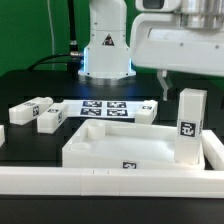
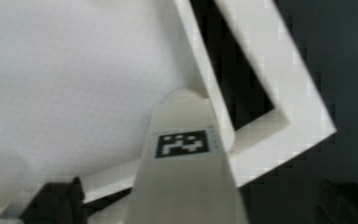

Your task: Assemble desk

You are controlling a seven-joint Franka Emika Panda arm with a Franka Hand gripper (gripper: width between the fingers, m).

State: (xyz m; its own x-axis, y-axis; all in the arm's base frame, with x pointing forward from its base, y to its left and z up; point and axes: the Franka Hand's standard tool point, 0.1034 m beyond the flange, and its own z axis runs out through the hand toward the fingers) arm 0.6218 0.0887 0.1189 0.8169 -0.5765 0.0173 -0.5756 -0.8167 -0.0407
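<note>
Low exterior, close wrist; shared leg [image 1: 190, 125]

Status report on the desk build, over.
Gripper above the upright leg, jaws open. Leg stands at desk slab corner, exterior view's right. Loose legs lie by the marker board. Nothing seen in the way.

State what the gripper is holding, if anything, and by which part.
Nothing: the short square white tagged leg stands upright at a corner of the large white plastic slab, under the gripper. The jaws are open.
</note>
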